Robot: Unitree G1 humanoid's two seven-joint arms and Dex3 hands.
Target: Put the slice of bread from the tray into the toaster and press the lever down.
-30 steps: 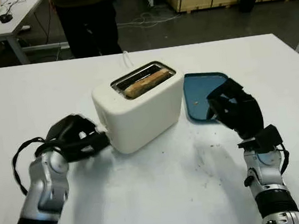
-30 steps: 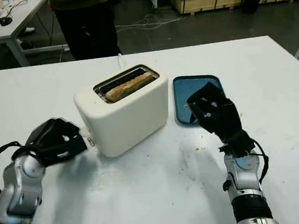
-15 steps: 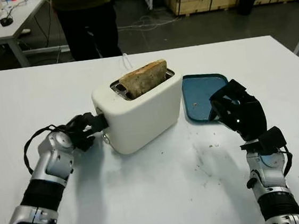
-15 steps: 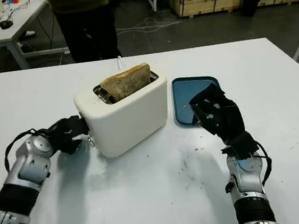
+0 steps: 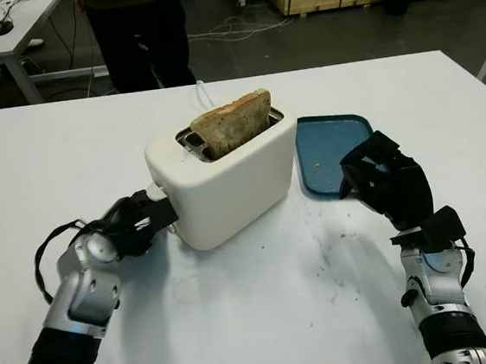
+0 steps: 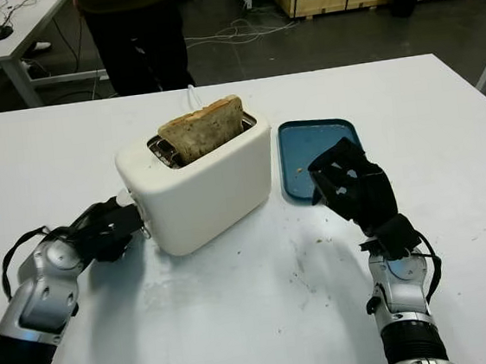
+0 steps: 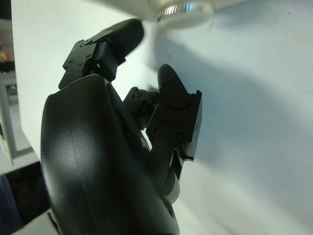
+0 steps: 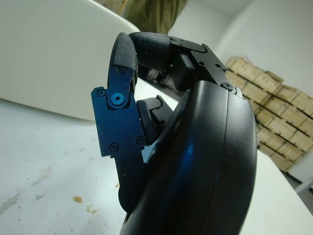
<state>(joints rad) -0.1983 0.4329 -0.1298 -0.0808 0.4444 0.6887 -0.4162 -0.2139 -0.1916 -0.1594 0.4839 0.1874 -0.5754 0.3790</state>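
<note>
Left black three-finger hand sitting low on the white table, fingers curled, holding nothing, fingertips right at the left end of the toaster by its small lever tab; in the wrist view a shiny round metal knob is showing just past the fingertips.

Boxy white plastic toaster standing approx. mid-table, angled. Browned slice of bread standing upright in the slot, top half sticking out (lever tab looking high on the end wall).

Flat blue rectangular tray lying just right of the toaster w/ a few crumbs on it.

Right black three-finger hand hanging over the tray's near right corner, fingers curled in, gripping nothing.

Person in dark trousers standing beyond the table's far edge.
</note>
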